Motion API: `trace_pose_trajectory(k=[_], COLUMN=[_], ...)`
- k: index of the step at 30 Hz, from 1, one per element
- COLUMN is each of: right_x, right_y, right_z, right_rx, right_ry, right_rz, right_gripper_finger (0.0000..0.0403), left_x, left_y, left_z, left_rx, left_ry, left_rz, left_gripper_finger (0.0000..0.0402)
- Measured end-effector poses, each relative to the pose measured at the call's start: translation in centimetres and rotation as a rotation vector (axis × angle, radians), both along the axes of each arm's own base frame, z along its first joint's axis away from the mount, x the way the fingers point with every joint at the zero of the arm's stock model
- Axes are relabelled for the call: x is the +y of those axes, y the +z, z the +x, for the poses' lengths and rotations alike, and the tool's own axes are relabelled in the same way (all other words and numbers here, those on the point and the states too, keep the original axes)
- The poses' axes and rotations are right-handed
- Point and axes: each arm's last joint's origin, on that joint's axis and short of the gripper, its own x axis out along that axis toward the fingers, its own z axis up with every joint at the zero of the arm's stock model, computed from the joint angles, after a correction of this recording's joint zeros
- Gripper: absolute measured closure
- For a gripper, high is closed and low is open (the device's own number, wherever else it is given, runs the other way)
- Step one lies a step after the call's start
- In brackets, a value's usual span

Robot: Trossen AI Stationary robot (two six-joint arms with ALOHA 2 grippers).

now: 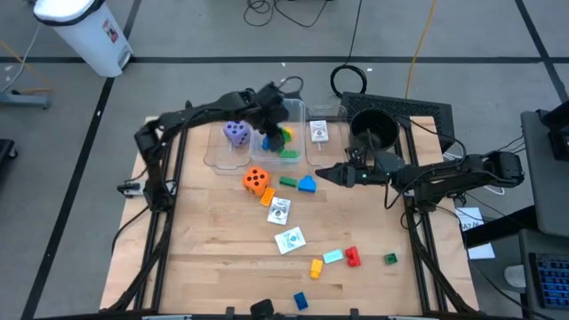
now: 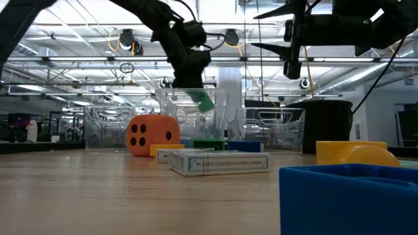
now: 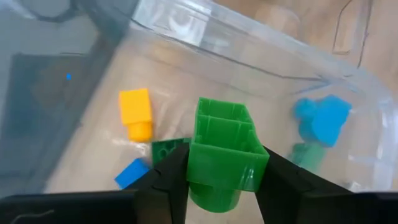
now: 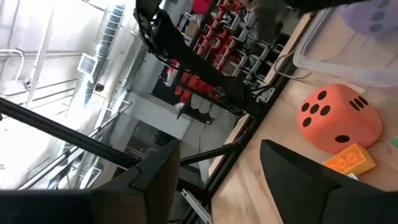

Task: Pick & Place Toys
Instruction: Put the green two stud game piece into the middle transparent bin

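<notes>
Clamped between our left gripper (image 3: 214,186) fingers is a green plastic building block (image 3: 222,149), held over the clear plastic tub (image 1: 216,153) at twelve o'clock on the table. Inside the tub already lie a yellow block (image 3: 135,113), a small blue block (image 3: 131,173) and a teal block (image 3: 321,118). Left outside: the orange dotted die (image 1: 256,180), white printed cards (image 1: 290,239), and scattered blocks toward six o'clock, perhaps eight or so. Our right gripper (image 1: 322,174) hovers at three o'clock, jaws apart, empty.

Grey floor (image 1: 178,36); white bin (image 1: 86,31)
</notes>
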Motion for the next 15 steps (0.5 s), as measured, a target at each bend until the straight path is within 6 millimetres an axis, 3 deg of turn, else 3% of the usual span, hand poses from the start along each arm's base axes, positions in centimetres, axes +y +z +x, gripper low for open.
trace_pose_trajectory(k=[9,15], right_x=[0.0,0.3], right_y=[0.0,0.0], right_z=[0.0,0.0], right_rx=[0.001,0.001], right_ry=[0.0,0.012], right_rz=[-0.001,-0.002], right_gripper_finger=[0.0188,0.0192], left_x=[0.5,0.9], left_y=[-1.9,-3.2], left_z=[4.4,5.5], left_rx=[0.19,0.29], left_ry=[-0.121,-0.157], left_rz=[-0.004,-0.015], left_gripper_finger=[0.0244,0.026])
